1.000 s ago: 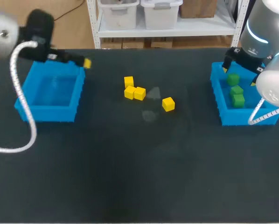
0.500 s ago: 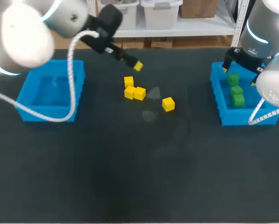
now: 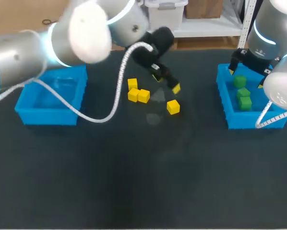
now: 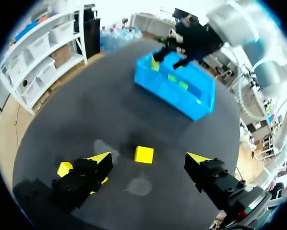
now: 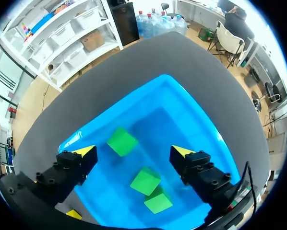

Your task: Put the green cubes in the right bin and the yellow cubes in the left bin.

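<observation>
Left claw (image 4: 149, 158) spread, yellow cube (image 4: 144, 154) ahead, another cube (image 4: 63, 168) part-hidden

Legible text, labels, numbers, signs: none in any view; yellow cubes (image 3: 173, 107), faces plain; green cubes (image 3: 245, 102), faces plain; left bin (image 3: 47, 116) and right bin (image 3: 251, 120), walls plain blue; table (image 3: 134, 182), dark surface, no marking that can be made out.
</observation>
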You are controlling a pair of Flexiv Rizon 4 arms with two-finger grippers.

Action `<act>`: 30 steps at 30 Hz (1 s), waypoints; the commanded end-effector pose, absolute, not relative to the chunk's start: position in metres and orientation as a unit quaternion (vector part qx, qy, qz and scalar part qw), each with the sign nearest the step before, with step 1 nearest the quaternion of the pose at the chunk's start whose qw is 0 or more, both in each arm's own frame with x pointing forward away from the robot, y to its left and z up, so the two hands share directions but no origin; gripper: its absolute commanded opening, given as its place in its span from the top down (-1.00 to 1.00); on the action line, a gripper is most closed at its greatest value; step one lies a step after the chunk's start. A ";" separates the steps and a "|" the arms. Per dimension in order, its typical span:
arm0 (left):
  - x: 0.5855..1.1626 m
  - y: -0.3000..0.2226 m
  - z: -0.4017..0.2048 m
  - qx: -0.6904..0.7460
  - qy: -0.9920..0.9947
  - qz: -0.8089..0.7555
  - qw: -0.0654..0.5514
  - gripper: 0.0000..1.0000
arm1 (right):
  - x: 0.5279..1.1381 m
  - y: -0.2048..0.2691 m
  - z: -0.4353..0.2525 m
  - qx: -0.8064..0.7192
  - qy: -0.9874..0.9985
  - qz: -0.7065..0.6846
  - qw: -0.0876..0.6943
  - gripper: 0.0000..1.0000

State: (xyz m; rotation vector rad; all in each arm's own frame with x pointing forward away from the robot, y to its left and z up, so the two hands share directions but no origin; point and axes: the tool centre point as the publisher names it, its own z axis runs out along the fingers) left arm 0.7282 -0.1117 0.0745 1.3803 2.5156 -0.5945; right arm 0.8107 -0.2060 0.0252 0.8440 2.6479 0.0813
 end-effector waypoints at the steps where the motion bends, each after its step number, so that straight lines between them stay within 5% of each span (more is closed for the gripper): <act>1: 0.721 -0.125 0.060 0.486 0.859 -0.156 0.040 -1.00 | 0.810 -0.206 0.025 0.298 0.937 0.029 0.180 -1.00; 30: 0.739 -0.123 0.003 0.459 0.885 -0.058 0.058 -1.00 | 0.810 -0.206 0.025 0.298 0.937 0.029 0.180 -1.00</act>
